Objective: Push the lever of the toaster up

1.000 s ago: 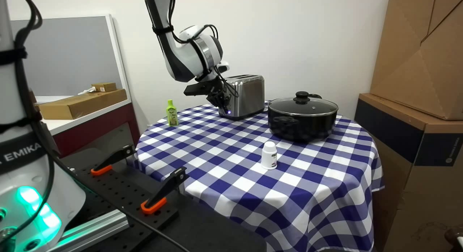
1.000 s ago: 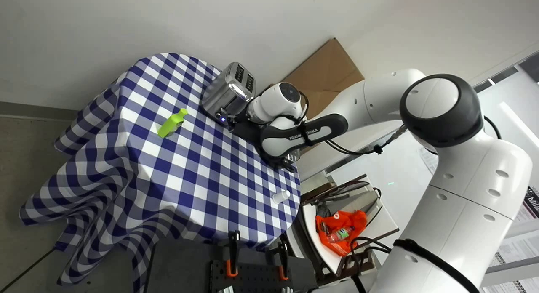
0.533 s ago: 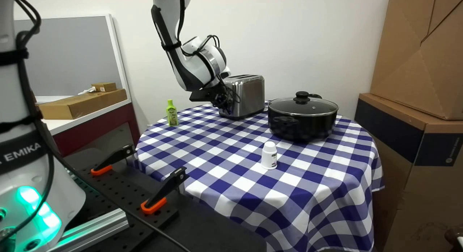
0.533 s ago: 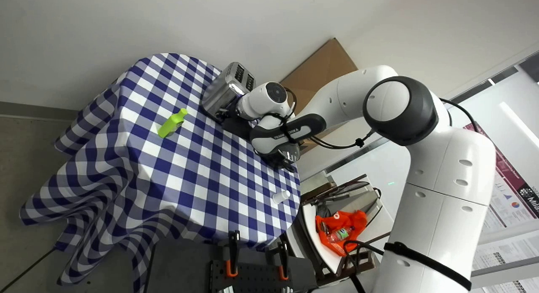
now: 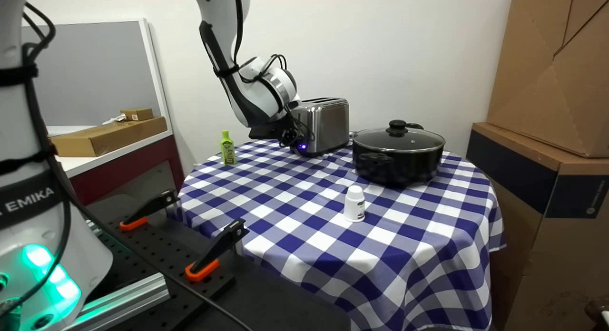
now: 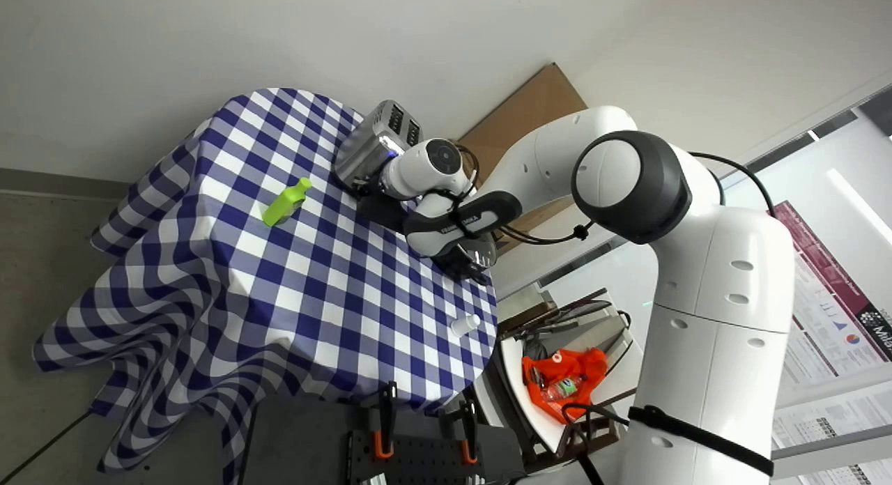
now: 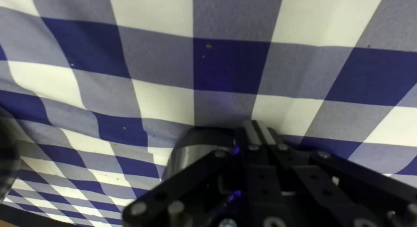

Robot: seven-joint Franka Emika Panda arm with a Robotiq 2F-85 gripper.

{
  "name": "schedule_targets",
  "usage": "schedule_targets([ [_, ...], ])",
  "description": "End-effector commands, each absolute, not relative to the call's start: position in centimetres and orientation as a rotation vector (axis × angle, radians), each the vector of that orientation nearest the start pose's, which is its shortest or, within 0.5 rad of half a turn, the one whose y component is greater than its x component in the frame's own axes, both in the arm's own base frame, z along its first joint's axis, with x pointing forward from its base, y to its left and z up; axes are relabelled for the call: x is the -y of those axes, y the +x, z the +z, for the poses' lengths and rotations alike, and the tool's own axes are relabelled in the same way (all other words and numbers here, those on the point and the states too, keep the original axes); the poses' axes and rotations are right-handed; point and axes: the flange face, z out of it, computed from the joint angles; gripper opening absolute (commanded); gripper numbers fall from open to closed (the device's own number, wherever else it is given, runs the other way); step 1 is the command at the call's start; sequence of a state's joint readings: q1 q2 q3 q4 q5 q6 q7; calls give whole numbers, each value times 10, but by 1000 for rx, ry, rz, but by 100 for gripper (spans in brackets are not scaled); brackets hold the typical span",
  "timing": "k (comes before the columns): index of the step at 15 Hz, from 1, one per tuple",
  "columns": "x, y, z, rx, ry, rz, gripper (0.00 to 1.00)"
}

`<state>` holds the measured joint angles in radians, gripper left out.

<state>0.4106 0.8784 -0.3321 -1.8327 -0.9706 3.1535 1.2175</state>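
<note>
The silver toaster (image 5: pixel 329 125) stands on the checked tablecloth near the wall. It also shows in an exterior view (image 6: pixel 368 149), and a low corner of it shows in the wrist view (image 7: pixel 192 155). My gripper (image 5: pixel 297 149) is low at the toaster's front end, its fingertips down near the cloth. In the wrist view my gripper's fingers (image 7: pixel 259 132) are together, with only a thin dark line between them and nothing visible held. A blue-violet light glows beside the fingers. The toaster's lever is hidden behind the gripper and wrist.
A black pot with glass lid (image 5: pixel 398 152) stands beside the toaster. A white bottle (image 5: pixel 354 204) stands near the table's front. A green bottle (image 5: pixel 228 148) stands on the toaster's other side. Cardboard boxes (image 5: pixel 547 83) stand beside the table.
The arm has moved down and toward the toaster, bringing the gripper lower at its front end. The tablecloth in front of the toaster has rippled, and the green bottle and toaster have shifted very slightly.
</note>
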Motion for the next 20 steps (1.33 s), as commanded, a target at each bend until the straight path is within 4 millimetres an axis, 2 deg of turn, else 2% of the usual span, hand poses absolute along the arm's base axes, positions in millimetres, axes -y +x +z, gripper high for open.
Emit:
schedule_targets([
  [1, -137, 621, 84, 12, -3129, -839, 0],
  [10, -137, 611, 91, -97, -3081, -648, 0],
  [14, -133, 620, 101, -157, -3097, -523, 0],
  [20, -123, 648, 123, -224, -3109, -405, 0],
])
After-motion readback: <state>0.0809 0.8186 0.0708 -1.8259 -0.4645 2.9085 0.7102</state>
